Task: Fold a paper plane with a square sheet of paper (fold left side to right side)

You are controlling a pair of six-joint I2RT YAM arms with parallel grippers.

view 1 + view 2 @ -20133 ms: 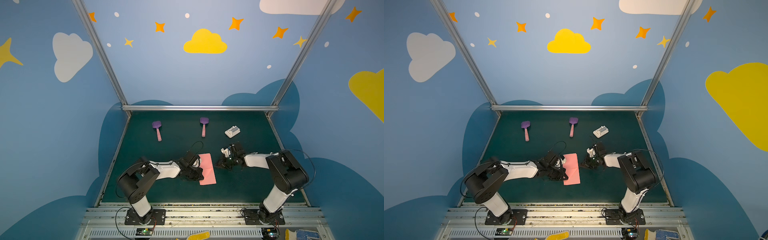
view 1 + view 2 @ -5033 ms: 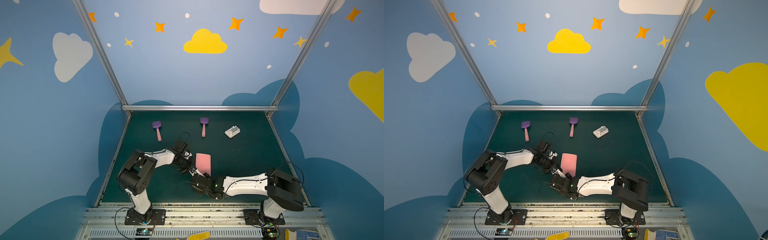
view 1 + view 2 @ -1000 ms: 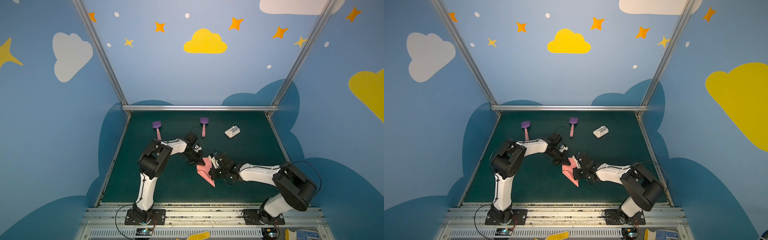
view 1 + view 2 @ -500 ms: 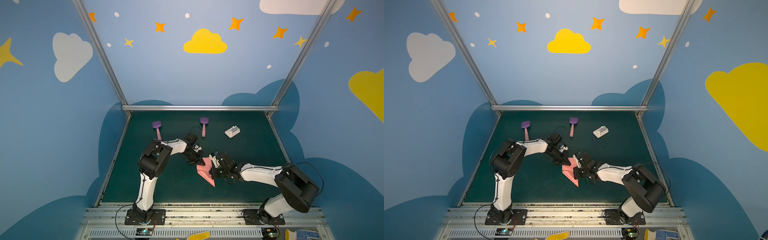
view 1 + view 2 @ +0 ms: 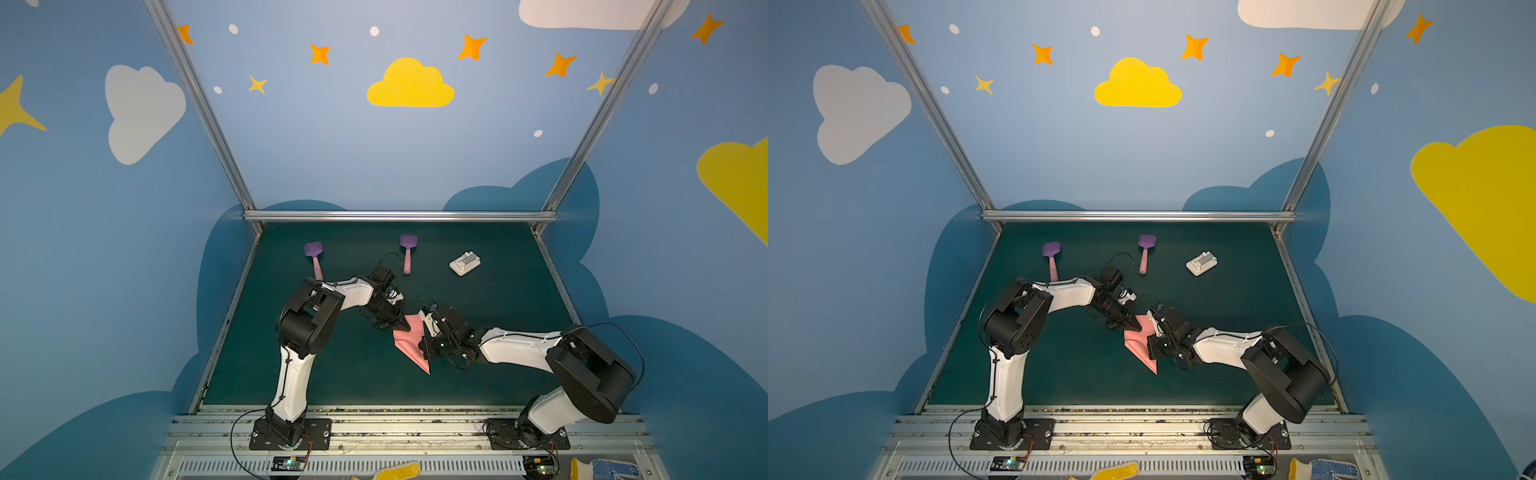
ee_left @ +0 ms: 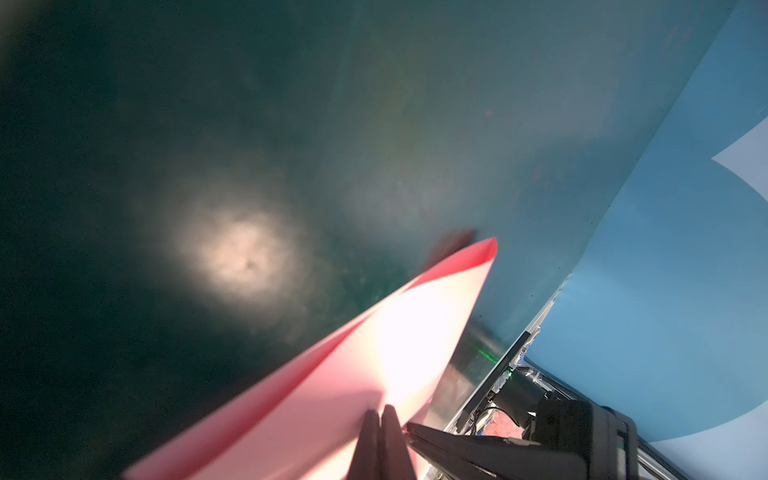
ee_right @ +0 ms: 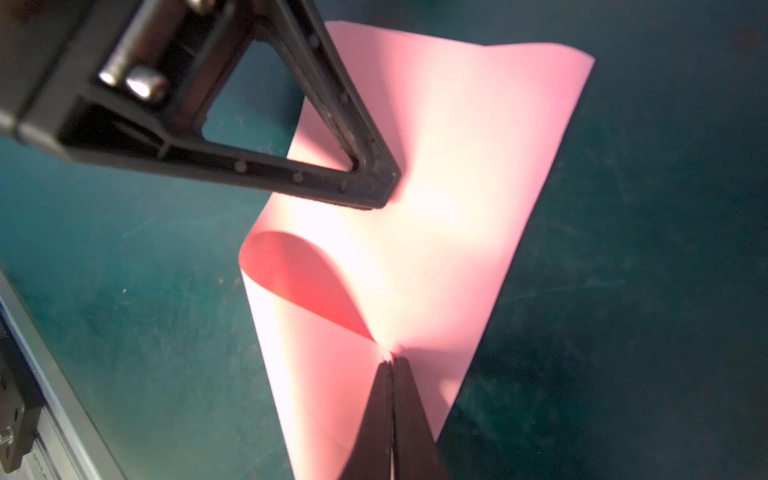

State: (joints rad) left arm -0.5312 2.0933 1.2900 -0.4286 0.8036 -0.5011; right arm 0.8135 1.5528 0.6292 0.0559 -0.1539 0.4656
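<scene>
Salmon-pink square sheet of paper (image 5: 409, 347), creased to a tapering point (one flap curls up, unflattened), lies mid dark-green tabletop (image 5: 332, 374), nearer its front edge. The left gripper (image 6: 380, 415) and the right gripper (image 7: 390, 361), jaws pressed together, bear on it. Wing folds likely remain.

The dark green mat (image 5: 332, 374) carries 2 purple spatulas with pink handles at the far side: the left spatula (image 5: 316, 259) and the middle spatula (image 5: 407, 254). A white block (image 5: 465, 263) lies further right.
</scene>
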